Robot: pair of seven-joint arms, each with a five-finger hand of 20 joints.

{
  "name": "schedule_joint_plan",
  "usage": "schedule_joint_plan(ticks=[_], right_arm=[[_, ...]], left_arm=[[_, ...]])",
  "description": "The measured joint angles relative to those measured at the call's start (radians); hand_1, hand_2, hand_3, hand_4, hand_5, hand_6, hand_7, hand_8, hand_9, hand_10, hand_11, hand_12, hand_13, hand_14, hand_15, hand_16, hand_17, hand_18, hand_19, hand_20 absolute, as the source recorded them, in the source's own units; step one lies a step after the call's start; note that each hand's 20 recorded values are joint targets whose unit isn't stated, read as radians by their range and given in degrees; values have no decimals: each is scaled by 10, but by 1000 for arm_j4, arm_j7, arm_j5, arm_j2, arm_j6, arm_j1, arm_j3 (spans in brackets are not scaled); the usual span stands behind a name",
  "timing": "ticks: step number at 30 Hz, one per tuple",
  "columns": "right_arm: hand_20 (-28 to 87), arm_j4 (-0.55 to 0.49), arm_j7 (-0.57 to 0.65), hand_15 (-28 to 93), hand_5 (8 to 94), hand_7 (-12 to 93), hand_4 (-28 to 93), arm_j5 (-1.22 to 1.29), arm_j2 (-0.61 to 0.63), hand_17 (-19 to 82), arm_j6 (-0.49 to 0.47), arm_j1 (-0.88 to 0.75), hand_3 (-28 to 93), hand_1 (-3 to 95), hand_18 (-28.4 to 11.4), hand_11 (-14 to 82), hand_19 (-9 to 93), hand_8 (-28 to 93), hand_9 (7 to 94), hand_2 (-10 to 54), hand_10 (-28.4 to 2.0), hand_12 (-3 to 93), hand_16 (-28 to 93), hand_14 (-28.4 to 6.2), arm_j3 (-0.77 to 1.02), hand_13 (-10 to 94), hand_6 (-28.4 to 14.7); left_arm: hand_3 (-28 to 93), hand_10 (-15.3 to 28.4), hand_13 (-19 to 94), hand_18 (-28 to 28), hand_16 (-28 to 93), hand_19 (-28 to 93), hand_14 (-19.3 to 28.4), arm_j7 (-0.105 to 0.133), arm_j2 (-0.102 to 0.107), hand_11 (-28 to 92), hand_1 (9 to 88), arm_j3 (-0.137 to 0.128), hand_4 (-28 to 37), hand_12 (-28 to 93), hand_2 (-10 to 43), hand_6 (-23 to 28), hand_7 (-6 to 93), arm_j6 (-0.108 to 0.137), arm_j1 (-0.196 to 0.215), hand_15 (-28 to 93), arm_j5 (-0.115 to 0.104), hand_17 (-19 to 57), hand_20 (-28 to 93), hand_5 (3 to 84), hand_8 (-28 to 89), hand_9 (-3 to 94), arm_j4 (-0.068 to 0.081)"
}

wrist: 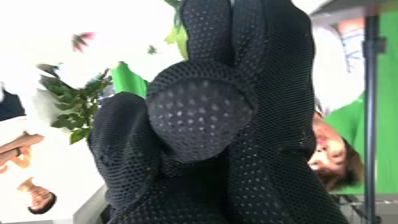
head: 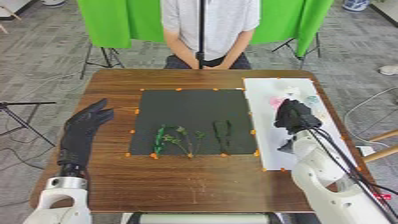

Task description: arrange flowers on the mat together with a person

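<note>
Head view: right hand over the white sheet, just short of soft, rounded pale flowers; its grip I cannot tell. Thin leafy stems lie leftward of it on the flat black mat; left hand wide. Arranging appears underway; next, secure a flower.

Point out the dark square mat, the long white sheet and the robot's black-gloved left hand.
Dark square mat [head: 191, 107]: head view, bare surface toward the far edge.
Long white rectangular sheet [head: 277, 160]: head view, bare near part.
Black-gloved left hand [head: 81, 129]: head view, middle of the hand.
</note>
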Motion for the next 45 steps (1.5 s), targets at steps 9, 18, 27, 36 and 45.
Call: schedule_joint_plan(ticks=[9,18,27,36,45], right_arm=[[297,-81,-23,569,823,191,446,107,28,697,-28,184,-283,945,-82,135,931,135,937,-95,-84,325,187,2,-121,937,-12],[312,30,-169,579,823,191,446,136,-90,697,-78,493,-283,941,-80,127,932,134,937,-95,-82,331,189,5,-347,937,-7],[378,90,-222,600,819,201,442,132,-260,695,-178,629,-283,938,-90,117,932,127,937,-95,-80,332,190,7,-577,937,2],[408,186,-278,607,815,204,437,100,-366,693,-242,628,-283,932,-93,108,932,120,937,-95,-77,331,190,8,-692,937,6],[417,240,-294,597,799,210,453,71,-408,686,-311,599,-283,912,-96,86,932,103,937,-91,-74,346,197,7,-694,937,27]], left_arm=[[657,152,367,121,4,128,180,4,20,196,208,-88,-274,128,-26,42,106,68,54,195,-45,77,164,471,-59,476,-6],[662,155,371,121,2,130,179,16,22,194,195,-107,-282,126,91,41,107,94,87,191,-65,82,166,475,-60,482,-1],[613,156,377,119,-1,137,177,43,22,199,199,-79,-283,124,219,37,115,110,83,196,-95,85,167,479,-63,493,23],[614,158,380,119,-3,140,178,52,26,199,191,-56,-283,123,214,38,115,121,68,202,-105,85,167,478,-64,495,35],[619,158,381,119,-6,139,179,56,31,199,185,-37,-283,124,197,39,114,120,58,205,-105,85,165,477,-63,495,39]])
